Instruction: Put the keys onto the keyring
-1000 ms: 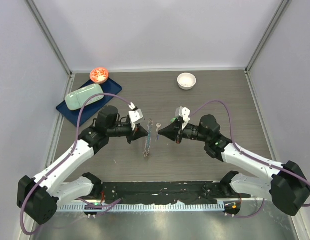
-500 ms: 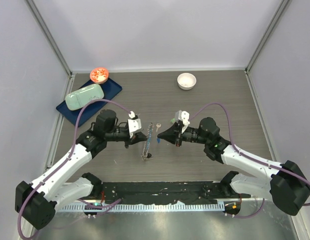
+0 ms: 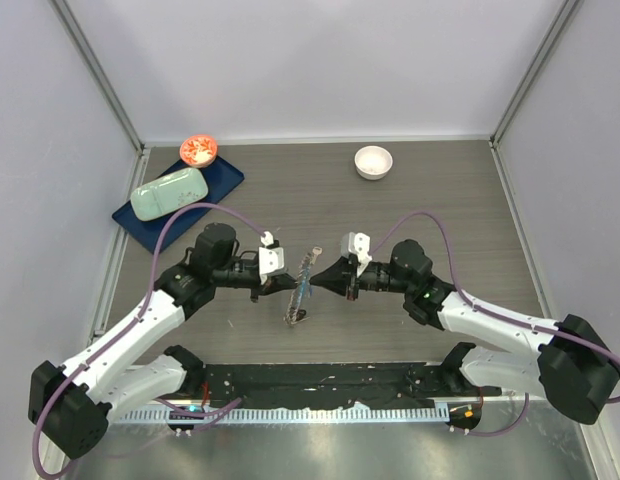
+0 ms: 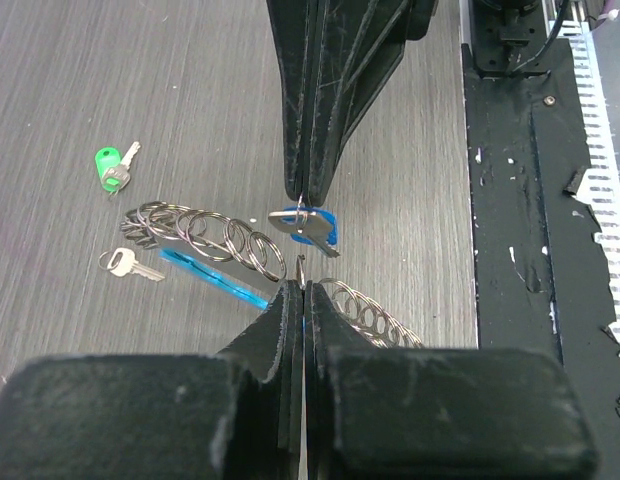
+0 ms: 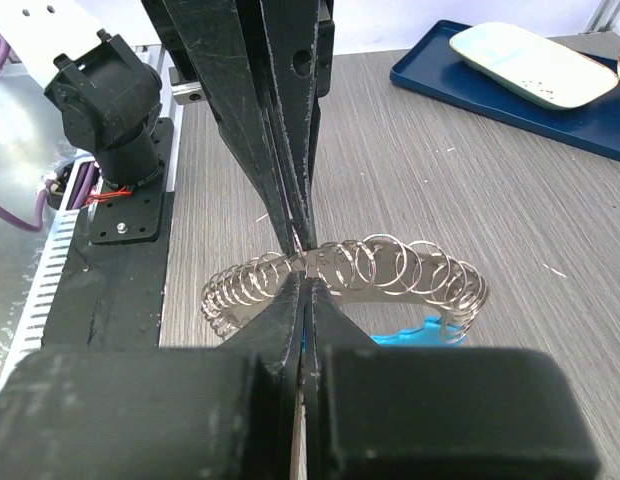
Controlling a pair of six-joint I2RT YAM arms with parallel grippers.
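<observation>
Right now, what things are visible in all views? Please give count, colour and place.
keyring: one, silvery rings with light-blue strip, middle of the table
blue key: one, blue head, at the tip of the right gripper
green key: one, green head, on table near keyring
silver key: one, plain silver, on table near keyring
bowl: one, white, far, right of centre
tray: one, dark blue, far left
oblong object: one, pale green, on the tray
round object: one, red, at the tray's far corner
table: one, grey-brown
left gripper: one, black, shut on a keyring ring
right gripper: one, black, shut, seemingly on the blue key
</observation>
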